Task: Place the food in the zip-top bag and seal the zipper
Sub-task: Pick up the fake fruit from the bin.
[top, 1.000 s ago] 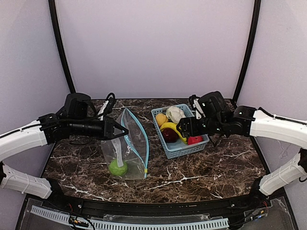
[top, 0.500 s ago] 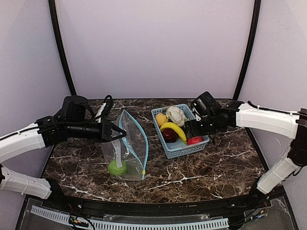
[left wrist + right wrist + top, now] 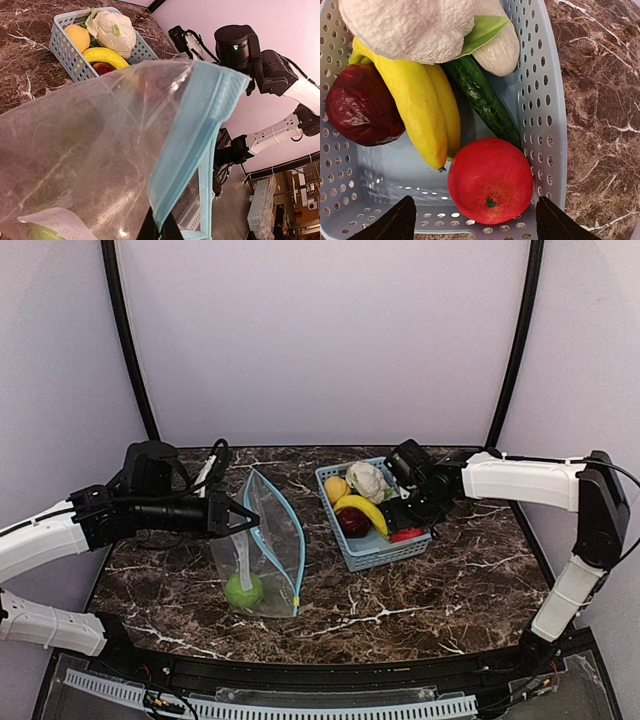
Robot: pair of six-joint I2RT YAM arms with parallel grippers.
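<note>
Green apple (image 3: 245, 590): lying inside the bag (image 3: 272, 540).
Bag: thin, floppy, likely slippery.
Left gripper (image 3: 243, 517): pinched on the zipper (image 3: 200, 125) edge, holding the mouth up.
Red apple (image 3: 490, 180): in the basket (image 3: 547, 125); hard, smooth, probably light; grip across its middle.
Right gripper (image 3: 475, 200): spread wide over it, not touching.

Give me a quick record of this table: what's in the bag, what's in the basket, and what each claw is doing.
bag: clear zip-top bag, mouth lifted open
in bag: green apple
basket: light blue basket, right of the bag
in basket: orange, cauliflower, banana, dark red apple, cucumber, red apple
left gripper: shut on the bag's teal zipper
right gripper: open, fingers either side of the red apple
</note>
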